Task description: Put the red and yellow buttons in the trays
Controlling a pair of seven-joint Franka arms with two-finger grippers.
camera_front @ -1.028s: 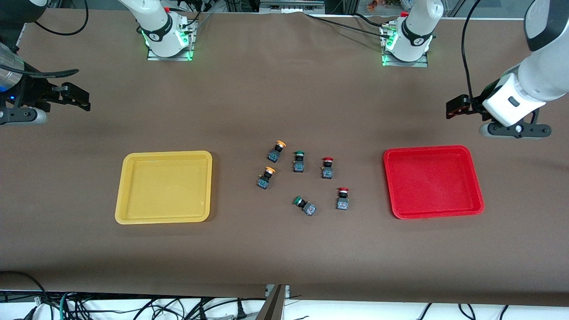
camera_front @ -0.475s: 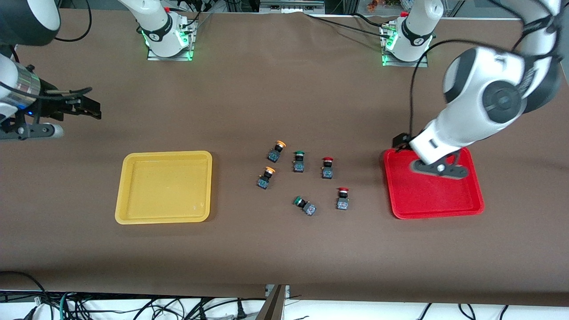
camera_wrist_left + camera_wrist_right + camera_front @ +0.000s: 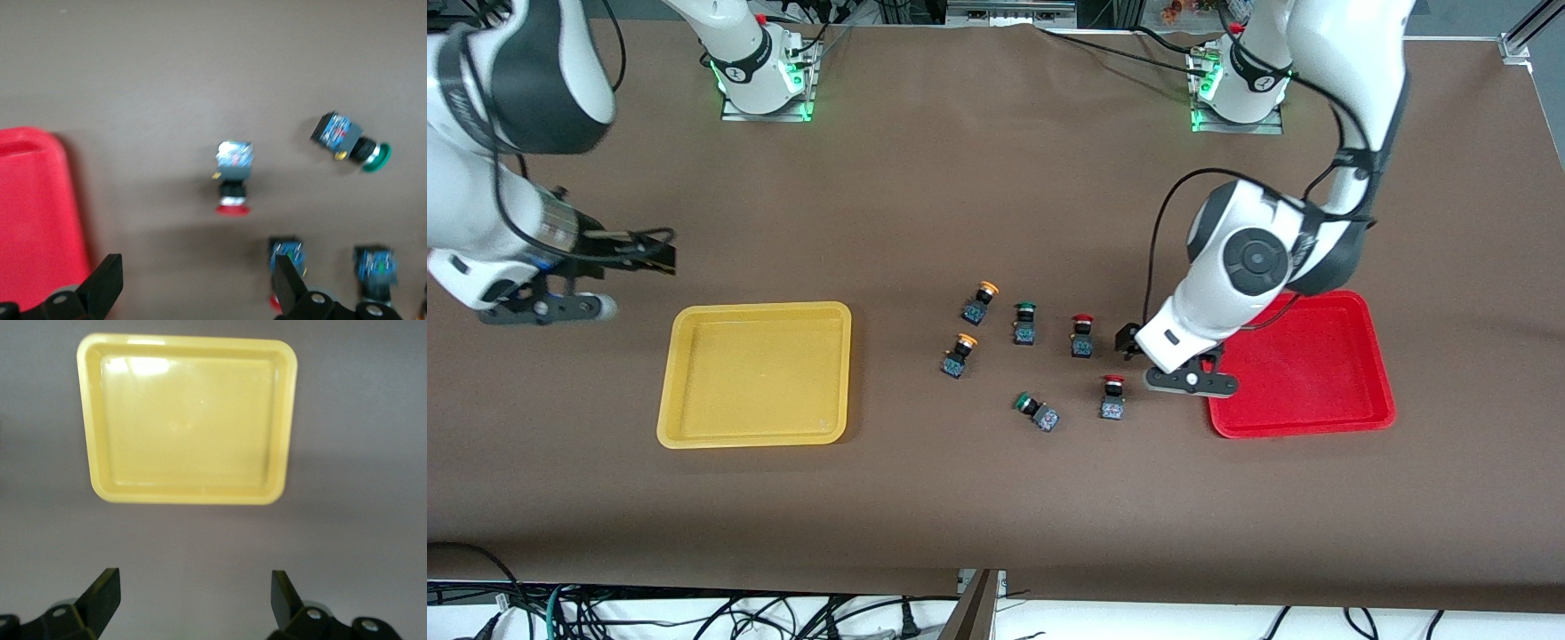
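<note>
Six buttons (image 3: 1032,351) clustered on the table (image 3: 996,498) between two trays (image 3: 754,373), touching neither

Brown-covered table (image 3: 925,178) (matte, evenly lit), tangled black cables (image 3: 694,613) under its nearer edge.

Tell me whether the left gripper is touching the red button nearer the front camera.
Apart. The left wrist view shows the left gripper open, with bare tabletop between its fingers and the red button.
</note>
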